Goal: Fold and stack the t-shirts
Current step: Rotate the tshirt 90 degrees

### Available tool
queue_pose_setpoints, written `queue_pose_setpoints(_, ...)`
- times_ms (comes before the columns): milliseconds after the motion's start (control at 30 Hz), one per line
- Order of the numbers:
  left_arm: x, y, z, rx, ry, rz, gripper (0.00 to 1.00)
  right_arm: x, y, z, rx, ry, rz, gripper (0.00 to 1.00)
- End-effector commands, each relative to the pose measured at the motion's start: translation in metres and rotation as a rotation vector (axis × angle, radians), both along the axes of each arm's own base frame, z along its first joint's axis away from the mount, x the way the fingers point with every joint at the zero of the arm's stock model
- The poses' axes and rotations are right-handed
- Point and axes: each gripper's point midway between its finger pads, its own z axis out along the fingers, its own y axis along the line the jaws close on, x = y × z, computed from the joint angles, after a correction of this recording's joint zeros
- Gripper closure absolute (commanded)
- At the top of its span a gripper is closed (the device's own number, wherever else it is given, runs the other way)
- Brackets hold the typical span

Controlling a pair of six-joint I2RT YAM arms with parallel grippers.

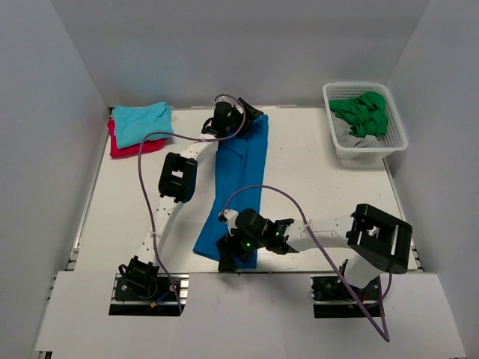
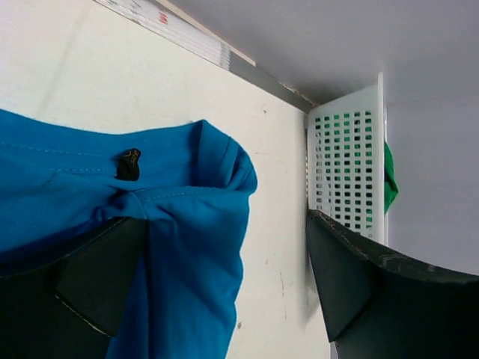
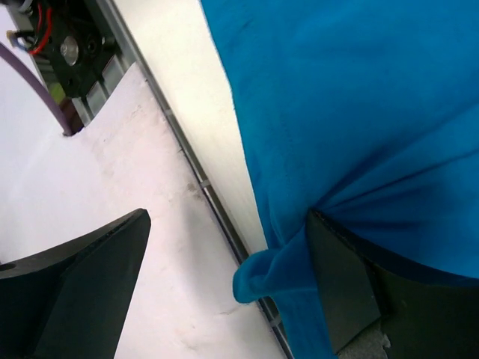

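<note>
The royal-blue t-shirt (image 1: 243, 176) lies as a long narrow strip down the middle of the table. My left gripper (image 1: 228, 120) is open at its far end; in the left wrist view (image 2: 224, 239) the shirt (image 2: 75, 172) lies against the left finger (image 2: 97, 277). My right gripper (image 1: 228, 258) is open at the shirt's near end by the table's front edge; in the right wrist view (image 3: 228, 221) the cloth (image 3: 359, 97) drapes over the right finger (image 3: 344, 292). A folded turquoise t-shirt (image 1: 142, 122) lies on a red t-shirt (image 1: 127, 147) at the back left.
A white mesh basket (image 1: 397, 138) holding green cloth (image 1: 363, 112) stands at the back right; it also shows in the left wrist view (image 2: 344, 164). Grey walls close in the table on three sides. The arm bases sit at the near edge.
</note>
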Motion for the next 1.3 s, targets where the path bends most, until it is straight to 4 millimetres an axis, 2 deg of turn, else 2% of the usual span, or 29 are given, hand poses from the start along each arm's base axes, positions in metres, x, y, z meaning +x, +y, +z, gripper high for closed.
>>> queue_pose_setpoints(0,-0.017,0.019,-0.088,0.114,0.173,0.047,0.01,-0.044,-0.027,-0.027,-0.143,0.117,0.122,0.1)
queue_pose_setpoints(33,-0.019,0.02,-0.093,0.125,0.177,0.044,0.01,-0.043,-0.025,-0.025,-0.139,0.112,0.121,0.1)
queue_pose_setpoints(167,-0.01,0.018,-0.059,0.141,0.098,0.027,0.01,-0.035,-0.016,-0.019,-0.125,0.075,0.098,0.1)
queue_pose_setpoints(200,-0.009,0.016,-0.044,0.144,0.074,0.013,0.01,-0.028,-0.015,-0.016,-0.121,0.041,0.074,0.1)
queue_pose_setpoints(267,-0.003,0.013,-0.002,0.163,-0.022,-0.015,0.01,-0.022,-0.015,-0.005,-0.107,0.025,0.036,0.1)
queue_pose_setpoints(300,-0.004,0.014,0.008,0.187,-0.033,-0.025,0.01,-0.017,-0.014,-0.001,-0.096,0.006,0.002,0.1)
queue_pose_setpoints(333,-0.004,0.015,0.024,0.203,-0.057,-0.033,0.01,-0.015,-0.012,0.016,-0.037,-0.014,-0.008,0.1)
queue_pose_setpoints(367,-0.005,0.017,0.062,0.224,-0.125,-0.042,0.01,-0.011,-0.015,0.016,-0.034,-0.027,-0.034,0.1)
queue_pose_setpoints(433,-0.012,0.023,0.091,0.268,-0.165,-0.05,0.01,-0.009,-0.016,0.035,0.024,-0.055,-0.045,0.1)
queue_pose_setpoints(467,-0.013,0.027,0.11,0.288,-0.196,-0.04,0.01,-0.006,-0.022,0.032,0.014,-0.068,-0.067,0.1)
queue_pose_setpoints(500,-0.019,0.035,0.139,0.341,-0.234,-0.035,0.01,-0.008,-0.02,0.05,0.075,-0.072,-0.066,0.1)
queue_pose_setpoints(600,-0.028,0.051,0.173,0.423,-0.274,-0.013,0.01,-0.013,-0.029,0.054,0.105,-0.053,-0.083,0.1)
queue_pose_setpoints(633,-0.036,0.057,0.191,0.442,-0.287,-0.01,0.01,-0.015,-0.031,0.055,0.114,-0.041,-0.082,0.1)
queue_pose_setpoints(667,-0.035,0.068,0.198,0.466,-0.288,0.018,0.01,-0.017,-0.035,0.061,0.138,-0.039,-0.09,0.1)
queue_pose_setpoints(700,-0.04,0.071,0.205,0.493,-0.302,0.008,0.01,-0.021,-0.04,0.056,0.131,-0.021,-0.093,0.1)
queue_pose_setpoints(733,-0.047,0.076,0.199,0.513,-0.261,0.003,0.01,-0.022,-0.045,0.052,0.122,-0.009,-0.1,0.1)
queue_pose_setpoints(767,-0.053,0.085,0.213,0.521,-0.264,0.01,0.01,-0.02,-0.051,0.055,0.12,-0.012,-0.134,0.1)
queue_pose_setpoints(833,-0.077,0.098,0.193,0.586,-0.155,-0.021,0.01,-0.02,-0.064,0.047,0.102,0.022,-0.196,0.1)
queue_pose_setpoints(867,-0.091,0.111,0.21,0.612,-0.141,0.014,0.01,-0.017,-0.068,0.048,0.108,0.018,-0.231,0.1)
queue_pose_setpoints(900,-0.112,0.117,0.182,0.656,-0.051,-0.011,0.01,-0.019,-0.079,0.035,0.08,0.046,-0.269,0.1)
queue_pose_setpoints(933,-0.133,0.13,0.168,0.697,0.039,0.027,0.01,-0.016,-0.082,0.038,0.096,0.052,-0.305,0.1)
queue_pose_setpoints(967,-0.153,0.133,0.161,0.706,0.076,0.027,0.01,-0.016,-0.089,0.034,0.076,0.057,-0.328,0.1)
queue_pose_setpoints(1000,-0.198,0.148,0.14,0.687,0.15,0.028,0.01,-0.017,-0.095,0.031,0.065,0.063,-0.34,0.1)
queue_pose_setpoints(1033,-0.223,0.146,0.132,0.633,0.16,-0.009,0.01,-0.013,-0.098,0.029,0.06,0.056,-0.374,0.1)
queue_pose_setpoints(1067,-0.258,0.153,0.08,0.616,0.208,-0.044,0.01,-0.01,-0.099,0.03,0.067,0.051,-0.388,0.1)
queue_pose_setpoints(1100,-0.279,0.155,0.074,0.555,0.225,-0.029,0.01,-0.009,-0.102,0.026,0.052,0.048,-0.4,0.1)
queue_pose_setpoints(1133,-0.304,0.156,0.098,0.49,0.165,-0.021,0.01,-0.008,-0.102,0.025,0.051,0.051,-0.413,0.1)
queue_pose_setpoints(1167,-0.337,0.167,0.059,0.494,0.229,-0.033,0.01,-0.008,-0.104,0.022,0.036,0.05,-0.417,0.1)
queue_pose_setpoints(1267,-0.389,0.184,0.038,0.445,0.257,-0.008,0.01,-0.006,-0.1,0.021,0.024,0.055,-0.427,0.1)
